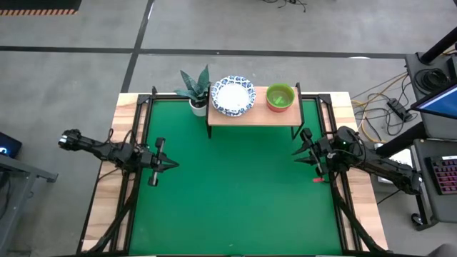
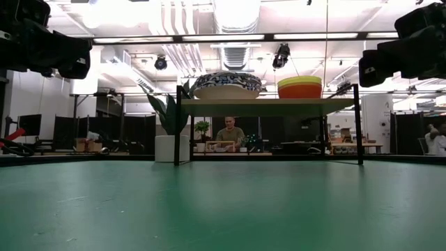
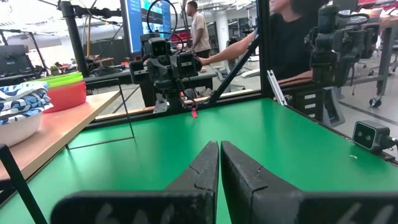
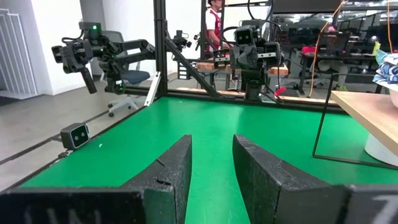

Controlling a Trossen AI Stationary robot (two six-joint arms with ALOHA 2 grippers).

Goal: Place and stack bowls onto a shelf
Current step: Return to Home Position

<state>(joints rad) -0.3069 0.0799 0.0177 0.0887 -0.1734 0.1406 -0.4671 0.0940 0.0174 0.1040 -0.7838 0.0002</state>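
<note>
The light wood shelf (image 1: 250, 116) stands on black legs at the far edge of the green mat. On it rest a stack of white bowls with blue-patterned rims (image 1: 233, 95) and, to its right, a stack of plain bowls with the green one on top (image 1: 280, 97). In the low view, yellow and red bowls show in that stack (image 2: 300, 87). My left gripper (image 1: 171, 164) hovers over the mat's left side, shut and empty (image 3: 219, 144). My right gripper (image 1: 296, 152) hovers near the shelf's right front leg, open and empty (image 4: 212, 138).
A potted plant in a white pot (image 1: 194, 93) stands left of the shelf. The green mat (image 1: 235, 193) stretches between the arms to the near edge. A black frame runs along the table's sides. People show in the room beyond the table.
</note>
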